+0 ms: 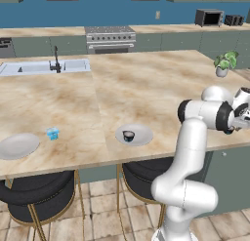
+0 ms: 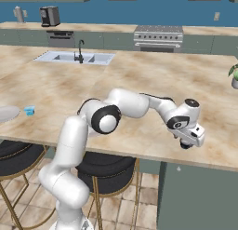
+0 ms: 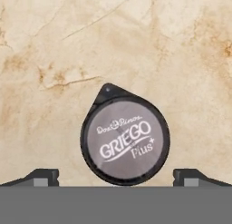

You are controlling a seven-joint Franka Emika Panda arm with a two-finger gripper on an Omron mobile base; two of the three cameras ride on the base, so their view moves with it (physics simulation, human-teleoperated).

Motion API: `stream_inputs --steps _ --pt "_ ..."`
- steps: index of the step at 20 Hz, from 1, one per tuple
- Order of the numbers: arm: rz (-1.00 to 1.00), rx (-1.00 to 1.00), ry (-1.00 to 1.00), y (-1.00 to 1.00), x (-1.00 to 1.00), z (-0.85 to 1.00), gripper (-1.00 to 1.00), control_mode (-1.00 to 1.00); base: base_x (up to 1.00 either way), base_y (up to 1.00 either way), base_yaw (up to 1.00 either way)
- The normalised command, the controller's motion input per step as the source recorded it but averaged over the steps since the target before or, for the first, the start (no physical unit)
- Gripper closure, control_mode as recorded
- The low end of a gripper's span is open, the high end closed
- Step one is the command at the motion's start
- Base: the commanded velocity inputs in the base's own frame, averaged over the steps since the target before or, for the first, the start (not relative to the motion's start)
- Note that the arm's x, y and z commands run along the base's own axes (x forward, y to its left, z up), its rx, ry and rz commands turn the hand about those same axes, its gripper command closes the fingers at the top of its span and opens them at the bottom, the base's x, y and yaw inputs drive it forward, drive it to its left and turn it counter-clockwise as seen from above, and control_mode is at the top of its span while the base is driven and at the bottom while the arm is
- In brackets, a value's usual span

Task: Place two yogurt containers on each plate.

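Yogurt container point(image 3: 125, 139), dark with grey foil lid, sits on table point(image 3: 136, 37) directly under tool point(image 3: 116, 177), at near right edge. Tool released, jaws wide, straddling cup, no contact. Best move: drop straight, centre lid between tips, squeeze below rim. Another dark cup point(image 1: 128, 135) on near plate point(image 1: 142, 136); light blue cup point(image 1: 52, 133) beside left plate point(image 1: 18, 145). Nothing blocking.
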Motion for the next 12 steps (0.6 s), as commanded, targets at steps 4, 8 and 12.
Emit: stream_inputs --steps 4,8,12 --pt "0.0 0.0 0.0 -0.26 0.13 0.0 -1.0 -1.0 0.0 0.0 0.0" --pt "0.0 0.0 0.0 -0.12 0.04 -0.11 -1.0 -1.0 0.0 0.0 0.0" --pt "0.0 0.0 0.0 0.0 0.01 -0.17 -1.0 -1.0 0.0 0.0 0.0"
